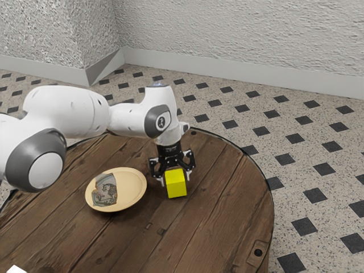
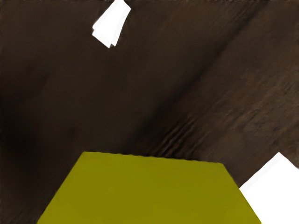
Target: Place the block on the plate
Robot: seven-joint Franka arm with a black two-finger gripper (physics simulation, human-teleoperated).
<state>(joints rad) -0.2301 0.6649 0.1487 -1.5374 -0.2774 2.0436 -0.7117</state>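
The block (image 1: 176,185) is beside the plate (image 1: 134,193), not on it. I can't tell whether the end effector (image 1: 175,182) has it clamped; placing it remains.

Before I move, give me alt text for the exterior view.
The arm's black gripper is down at a yellow block, over a round wooden table; whether it grips the block is unclear. Toward the view's left, a cream plate holds a crumpled-looking gray patterned item.
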